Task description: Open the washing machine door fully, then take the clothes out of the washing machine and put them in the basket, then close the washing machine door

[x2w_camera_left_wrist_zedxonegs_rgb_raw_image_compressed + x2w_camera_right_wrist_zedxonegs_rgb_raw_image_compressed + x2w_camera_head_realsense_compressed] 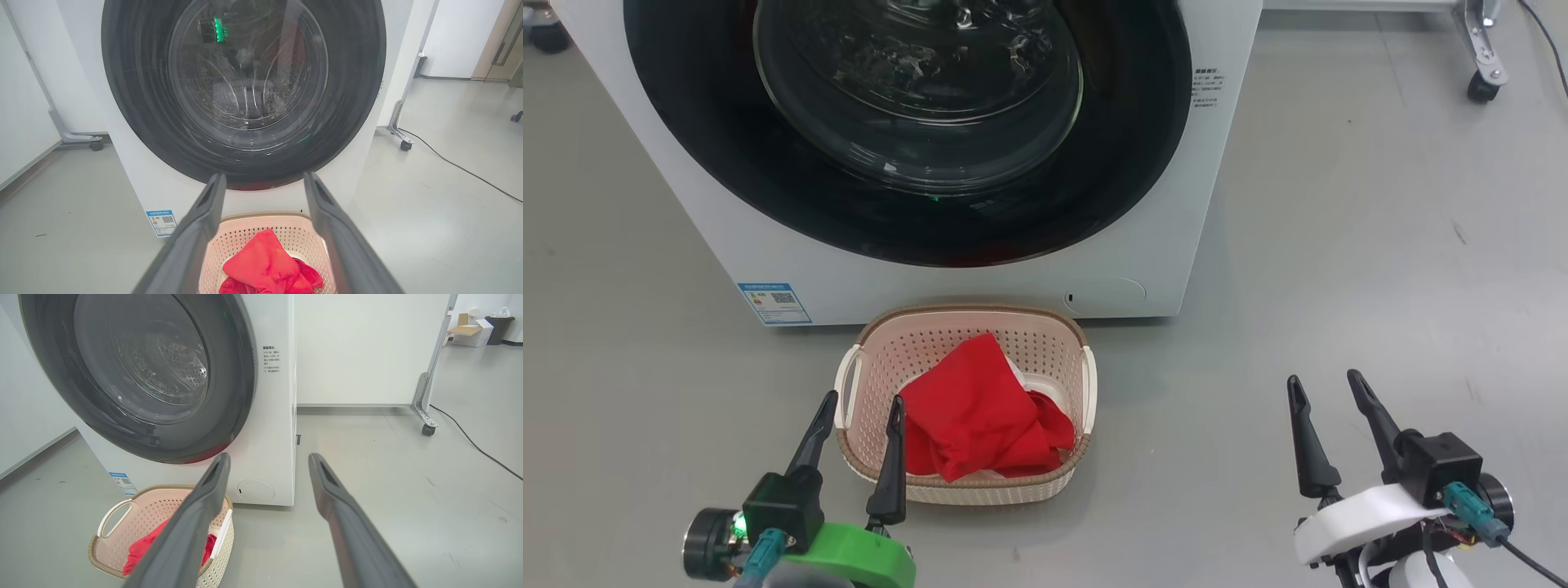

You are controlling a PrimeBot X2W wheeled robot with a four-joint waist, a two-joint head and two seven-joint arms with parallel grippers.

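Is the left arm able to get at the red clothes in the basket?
Probably yes: the left gripper is open near the left rim of the basket, and the clothes lie uncovered in it.

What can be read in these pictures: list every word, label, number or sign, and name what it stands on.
Blue sticker, lower left of the washing machine front: a header line and a QR code, print too small to read.
Small grey print right of the washing machine door: several lines, too blurred to read.
Nothing here can be quoted.
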